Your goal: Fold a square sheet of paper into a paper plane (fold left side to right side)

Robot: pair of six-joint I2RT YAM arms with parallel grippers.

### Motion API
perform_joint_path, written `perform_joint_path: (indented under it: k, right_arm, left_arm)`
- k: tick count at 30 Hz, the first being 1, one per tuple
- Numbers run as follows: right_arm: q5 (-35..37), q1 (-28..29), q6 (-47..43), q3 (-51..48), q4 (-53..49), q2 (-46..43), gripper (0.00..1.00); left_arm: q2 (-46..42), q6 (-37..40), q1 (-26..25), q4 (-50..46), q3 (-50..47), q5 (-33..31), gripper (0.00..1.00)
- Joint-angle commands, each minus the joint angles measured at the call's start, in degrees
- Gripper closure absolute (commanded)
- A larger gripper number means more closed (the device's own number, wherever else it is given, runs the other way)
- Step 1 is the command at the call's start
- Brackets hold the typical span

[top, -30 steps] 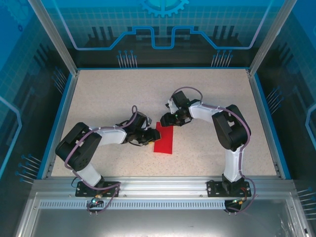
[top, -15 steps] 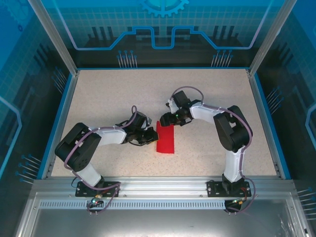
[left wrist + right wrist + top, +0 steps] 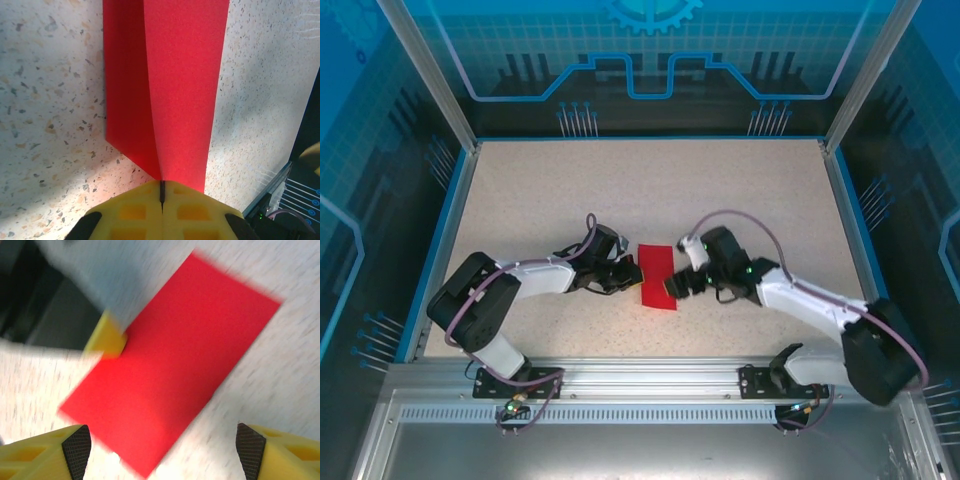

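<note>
the square sheet of paper is seen folded in half into a narrow red rectangle. it is laid flat on the speckled table, a little nearer than the middle, between the two grippers. only red faces are shown.

the left gripper is set against the sheet's left long edge. in the left wrist view its yellow fingers are pressed together, with just a thin dark seam left between them, and the edge of the paper is pinched at that seam. two layers can be made out there, the upper one raised slightly off the lower one close to the pinch.

the right gripper is placed just beside the sheet's right edge, toward its near corner. in the right wrist view, which is blurred, its two fingertips are held wide apart and nothing is gripped between them. the near end of the red rectangle is seen between and beyond them. whether the paper is touched by this gripper cannot be told. a yellow finger of the left gripper is seen at the far side of the sheet.
</note>
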Motion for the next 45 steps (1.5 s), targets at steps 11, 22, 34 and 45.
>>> perform_joint_path:
  k: [11, 22, 34, 45]
  right_arm:
    - [21.90, 22.15, -9.34, -4.75, 7.10, -2.75, 0.21]
    - [28.02, 27.83, -17.18, 4.56, 11.00, 15.24, 0.33]
    - [29.75, 27.61, -17.13, 5.27, 13.16, 17.86, 0.73]
    - [18.30, 22.91, -14.08, 3.09, 7.64, 12.70, 1.00]
  left_arm:
    - [-2.67, -0.38, -0.17, -3.91, 1.83, 1.33, 0.96]
    - [-2.22, -0.83, -0.35, -3.41, 2.08, 1.75, 0.96]
    - [-1.34, -0.06, -0.51, -4.13, 2.48, 1.62, 0.96]
    - [-1.12, 4.67, 0.52, -10.20, 4.41, -0.87, 0.80]
